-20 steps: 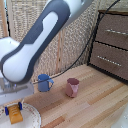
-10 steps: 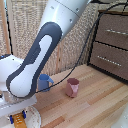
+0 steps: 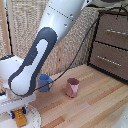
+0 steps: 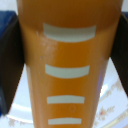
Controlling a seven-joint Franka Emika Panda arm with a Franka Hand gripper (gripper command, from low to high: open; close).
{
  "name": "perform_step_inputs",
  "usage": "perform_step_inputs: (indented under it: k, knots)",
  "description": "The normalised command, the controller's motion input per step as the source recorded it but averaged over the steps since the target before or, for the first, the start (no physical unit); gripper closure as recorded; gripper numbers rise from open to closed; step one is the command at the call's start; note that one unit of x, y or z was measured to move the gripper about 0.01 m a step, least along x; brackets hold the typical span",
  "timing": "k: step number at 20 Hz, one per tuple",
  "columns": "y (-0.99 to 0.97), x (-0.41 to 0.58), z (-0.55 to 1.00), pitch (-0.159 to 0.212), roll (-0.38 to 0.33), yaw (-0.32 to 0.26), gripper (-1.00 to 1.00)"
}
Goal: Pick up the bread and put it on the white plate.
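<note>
The toast (image 3: 20, 118) is a small orange-tan slab held upright between my clamp's (image 3: 19, 114) short blue fingers (image 3: 13, 114), at the exterior view's lower left. It is right over the white crockery (image 3: 33, 120); I cannot tell if it touches. In the wrist view the toast (image 4: 70, 55), with pale stripes, fills the middle, a dark finger (image 4: 9, 65) presses each side, and the plate's decorated rim (image 4: 107, 100) lies behind it. The clamp is shut on the toast.
A blue mug (image 3: 45, 82) and a pink cup (image 3: 73, 87) stand on the wooden worktable (image 3: 90, 110) towards the exterior view's right of the plate. A dark brown chest of drawers (image 3: 113, 45) stands at the far right. A black cable (image 3: 75, 62) hangs from the arm.
The arm has lowered the clamp and toast down onto the plate area. Over the last half second it has kept moving.
</note>
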Motion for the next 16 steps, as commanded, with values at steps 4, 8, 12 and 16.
perform_step_inputs:
  k: [4, 8, 12, 16]
  knots:
    - [0.00, 0.089, 0.16, -0.063, -0.029, 0.058, -1.00]
    - [-0.15, 0.192, 0.51, -0.089, 0.000, 0.065, -1.00]
    - [-0.29, 0.270, 0.59, -0.197, -0.030, 0.100, -1.00]
    - [-0.16, 0.261, 0.38, -0.176, -0.080, 0.092, -1.00]
